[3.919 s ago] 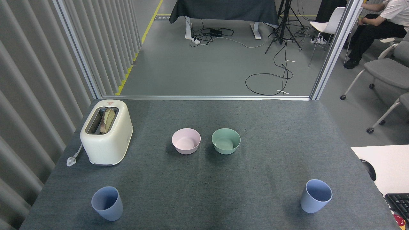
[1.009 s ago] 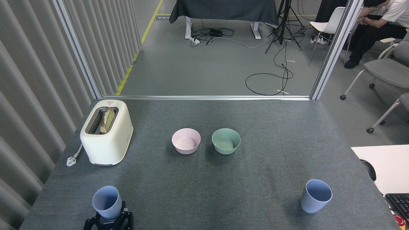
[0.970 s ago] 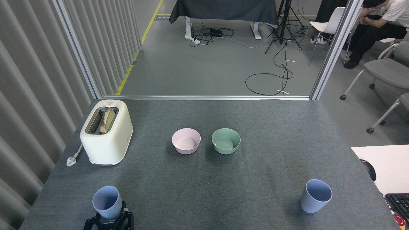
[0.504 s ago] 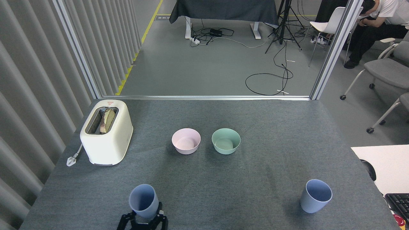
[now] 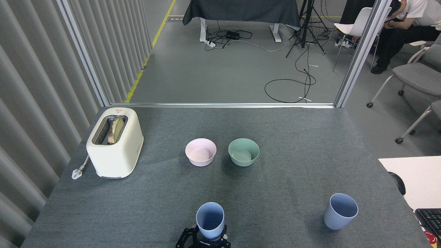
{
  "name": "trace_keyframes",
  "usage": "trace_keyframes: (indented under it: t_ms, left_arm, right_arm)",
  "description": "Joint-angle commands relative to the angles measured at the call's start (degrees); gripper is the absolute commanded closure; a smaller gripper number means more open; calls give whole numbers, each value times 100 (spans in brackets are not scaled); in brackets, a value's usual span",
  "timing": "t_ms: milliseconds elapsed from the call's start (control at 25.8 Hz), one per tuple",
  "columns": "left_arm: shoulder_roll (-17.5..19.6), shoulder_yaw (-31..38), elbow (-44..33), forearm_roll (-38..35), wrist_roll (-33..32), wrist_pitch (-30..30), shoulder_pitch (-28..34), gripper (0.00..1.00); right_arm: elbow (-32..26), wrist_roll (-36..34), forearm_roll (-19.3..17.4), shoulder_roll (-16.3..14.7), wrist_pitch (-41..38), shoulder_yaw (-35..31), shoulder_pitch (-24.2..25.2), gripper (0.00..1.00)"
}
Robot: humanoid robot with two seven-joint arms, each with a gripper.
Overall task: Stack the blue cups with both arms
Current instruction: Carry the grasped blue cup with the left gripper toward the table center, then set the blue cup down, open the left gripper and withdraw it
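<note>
head view | single camera | high, looking forward and down | table (image 5: pixel 275 193) near, floor (image 5: pixel 224 75) beyond

The left cup (image 5: pixel 210 220) has shifted from the near-left corner of the desk (image 5: pixel 282 137) to its near centre, carried upright. The left end effector (image 5: pixel 203 240), absent at first, entered at the bottom edge, closed around the cup's base and travelled rightward with it. At top right, the seated person (image 5: pixel 410 20) has changed posture
</note>
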Motion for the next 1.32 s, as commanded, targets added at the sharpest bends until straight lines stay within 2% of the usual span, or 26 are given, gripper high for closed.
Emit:
trace_keyframes:
  t_ms: [0,543,621,737,893,1281]
  left_arm:
    - [-47,-113,309,-17,-4,-6,-251,44]
    - [-47,-254,502,-17,-13,-14,-321,41]
    - [-47,-254,502,-17,-13,-14,-321,33]
    - [-47,-280,502,-8,-13,-14,-312,15]
    - [-38,-289,476,45,-13,-14,-268,1]
    - [6,-245,19,71,-4,-23,-40,0]
  right_arm:
    - [7,0,-2,-8,8,27,-7,0]
    - [16,-9,6,-17,8,27,-24,0]
    - [16,-9,-2,-17,8,27,-16,0]
    - [16,-9,-2,-17,8,27,-24,0]
    - [16,-9,-2,-17,8,27,-24,0]
    - [16,-9,-2,-17,8,27,-24,0]
